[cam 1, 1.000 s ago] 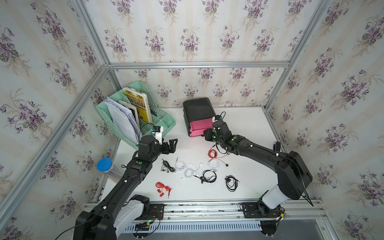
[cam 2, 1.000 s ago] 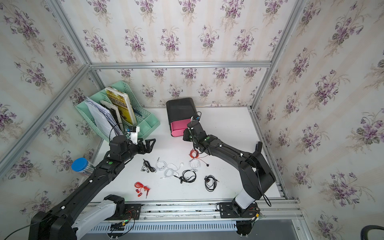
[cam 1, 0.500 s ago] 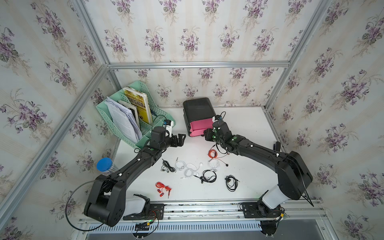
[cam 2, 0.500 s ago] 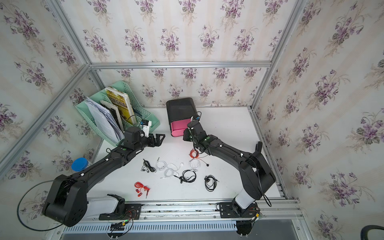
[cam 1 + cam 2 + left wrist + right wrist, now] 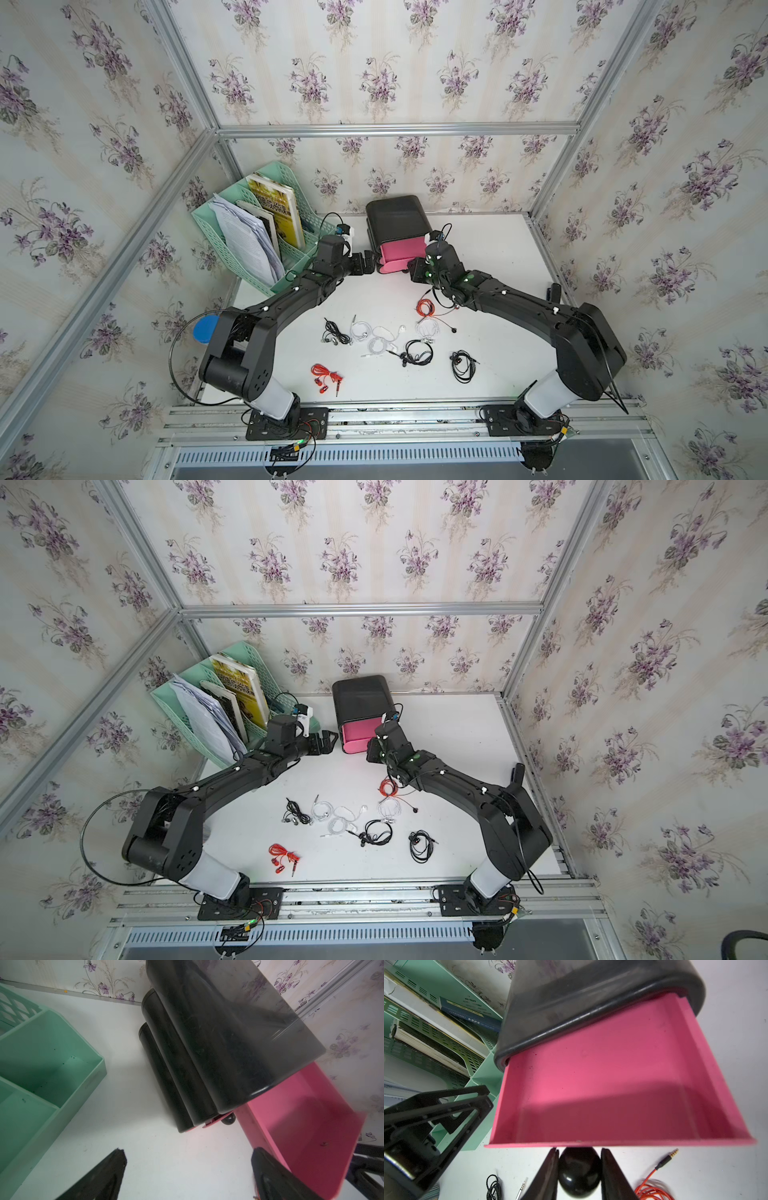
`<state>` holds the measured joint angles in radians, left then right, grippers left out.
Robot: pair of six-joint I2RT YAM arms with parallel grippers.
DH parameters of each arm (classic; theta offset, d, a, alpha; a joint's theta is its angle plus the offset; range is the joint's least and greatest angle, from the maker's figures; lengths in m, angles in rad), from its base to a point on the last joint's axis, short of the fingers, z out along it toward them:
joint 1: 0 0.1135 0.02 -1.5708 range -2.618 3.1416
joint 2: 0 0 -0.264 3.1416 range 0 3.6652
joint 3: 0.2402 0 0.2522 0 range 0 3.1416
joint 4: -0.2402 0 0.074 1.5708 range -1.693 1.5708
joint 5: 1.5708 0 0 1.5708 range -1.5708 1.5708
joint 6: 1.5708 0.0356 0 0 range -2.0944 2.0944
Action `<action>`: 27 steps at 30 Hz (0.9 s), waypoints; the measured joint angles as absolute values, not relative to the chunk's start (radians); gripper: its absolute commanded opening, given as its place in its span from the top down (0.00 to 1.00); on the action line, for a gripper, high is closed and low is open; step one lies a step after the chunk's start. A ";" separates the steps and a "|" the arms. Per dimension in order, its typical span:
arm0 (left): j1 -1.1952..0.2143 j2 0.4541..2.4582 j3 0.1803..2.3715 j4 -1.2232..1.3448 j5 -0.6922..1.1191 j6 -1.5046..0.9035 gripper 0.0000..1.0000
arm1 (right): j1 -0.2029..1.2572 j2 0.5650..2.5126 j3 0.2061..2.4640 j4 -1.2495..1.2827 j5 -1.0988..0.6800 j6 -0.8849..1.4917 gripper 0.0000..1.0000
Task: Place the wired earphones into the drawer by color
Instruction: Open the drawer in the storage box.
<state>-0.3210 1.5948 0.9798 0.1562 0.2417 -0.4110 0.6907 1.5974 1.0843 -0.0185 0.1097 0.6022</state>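
Pink drawer (image 5: 591, 1084) is open, the right gripper (image 5: 578, 1151) squeezes its black knob (image 5: 579, 1176), and the left gripper (image 5: 189, 1155) has fingers wide apart.

You see left arm (image 5: 291, 297): matte black links, white base sleeve (image 5: 272, 399), looping black cable (image 5: 82, 833) | right arm (image 5: 519, 299): same black, white sleeve, green lights (image 5: 468, 275) near wrist, small white dots | fingers (image 5: 548, 1176): black tapered wedges

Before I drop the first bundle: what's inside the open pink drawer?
The pulled-out part of the pink drawer shows only bare pink floor, nothing lying on it. Its rear runs under the black cabinet, hidden from view.
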 measured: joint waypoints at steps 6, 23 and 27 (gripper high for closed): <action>-0.321 1.644 1.034 0.152 0.229 -0.416 0.01 | 0.691 1.593 1.081 -0.018 0.107 0.602 0.71; -0.323 1.710 1.099 0.143 0.216 -0.422 0.01 | 0.717 1.546 1.040 -0.028 0.120 0.603 0.72; -0.323 1.711 1.103 0.142 0.213 -0.422 0.01 | 0.730 1.526 1.023 -0.030 0.128 0.606 0.72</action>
